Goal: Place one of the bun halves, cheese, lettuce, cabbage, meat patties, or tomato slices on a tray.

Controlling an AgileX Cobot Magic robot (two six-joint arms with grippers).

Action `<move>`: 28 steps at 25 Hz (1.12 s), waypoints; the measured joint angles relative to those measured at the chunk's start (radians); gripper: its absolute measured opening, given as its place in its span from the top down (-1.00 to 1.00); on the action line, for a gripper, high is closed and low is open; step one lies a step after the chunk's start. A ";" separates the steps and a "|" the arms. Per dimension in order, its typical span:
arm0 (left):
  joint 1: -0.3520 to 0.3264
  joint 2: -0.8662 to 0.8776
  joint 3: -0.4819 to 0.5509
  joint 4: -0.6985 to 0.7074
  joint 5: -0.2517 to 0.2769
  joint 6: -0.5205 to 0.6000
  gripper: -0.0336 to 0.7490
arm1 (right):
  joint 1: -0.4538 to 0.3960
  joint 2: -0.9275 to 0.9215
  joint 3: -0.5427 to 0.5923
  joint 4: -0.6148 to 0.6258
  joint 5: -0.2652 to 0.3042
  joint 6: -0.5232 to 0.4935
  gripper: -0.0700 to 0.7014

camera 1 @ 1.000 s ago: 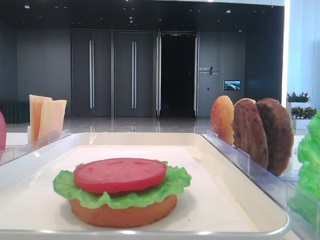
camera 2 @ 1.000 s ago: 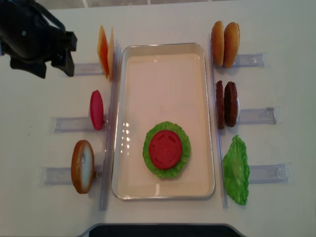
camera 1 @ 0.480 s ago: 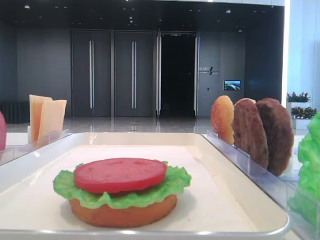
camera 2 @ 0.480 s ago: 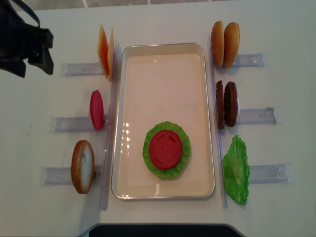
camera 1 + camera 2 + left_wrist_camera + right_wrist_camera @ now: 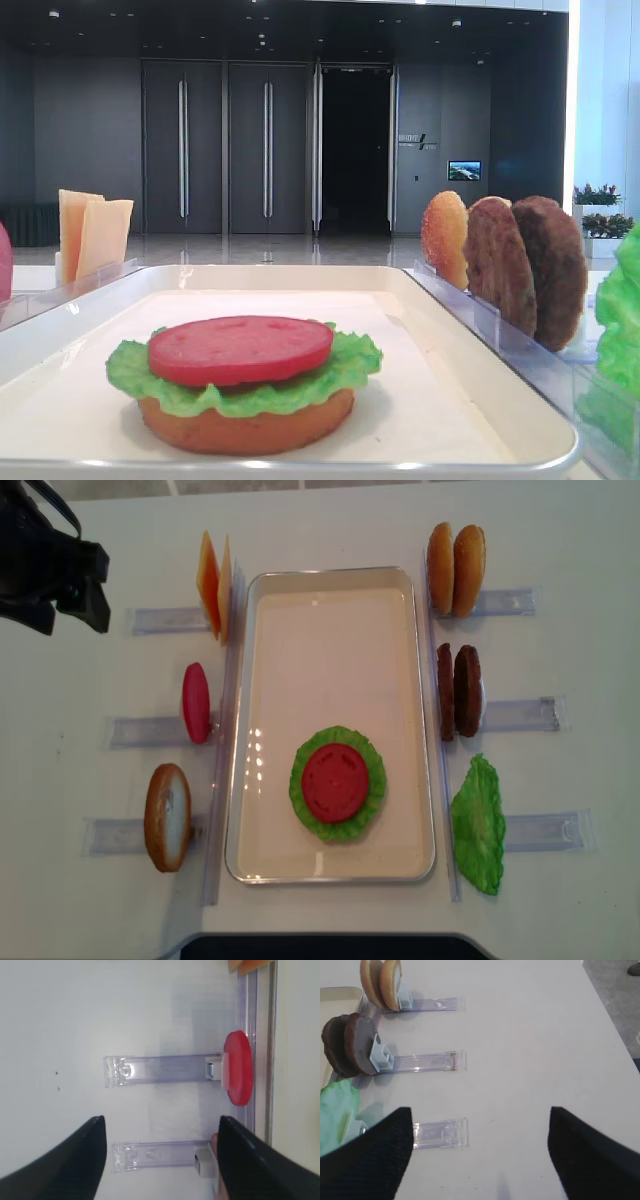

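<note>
One view skims low across the tray point(image 5: 480, 400), another looks straight down; wrist views apparently face the table point(image 5: 530, 1035).

no text or labels can be read anywhere.

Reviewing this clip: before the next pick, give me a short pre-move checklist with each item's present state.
1. Stack on the tray: tomato slice on lettuce on bun half, centred and level: ok.
2. Left end effector open and empty: ok.
3. Right end effector open and empty: ok.
4. Meat patties upright in their rack: ok.
5. Cheese upright in its rack: ok.
6. Left arm clear of the tray, at the table's far left corner: ok.
</note>
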 joint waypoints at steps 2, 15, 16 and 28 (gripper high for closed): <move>0.000 -0.014 0.000 0.014 0.000 0.022 -0.43 | 0.000 0.000 0.000 0.000 0.000 0.000 -0.62; 0.061 -0.032 -0.003 0.073 0.009 0.034 -0.43 | 0.000 0.000 0.000 0.000 0.000 0.000 -0.62; 0.070 -0.028 -0.003 0.070 0.009 0.035 -0.43 | 0.000 0.000 0.000 0.000 0.000 0.000 -0.62; 0.080 -0.044 -0.003 0.035 0.009 0.037 -0.43 | 0.000 0.000 0.000 0.000 0.000 0.000 -0.62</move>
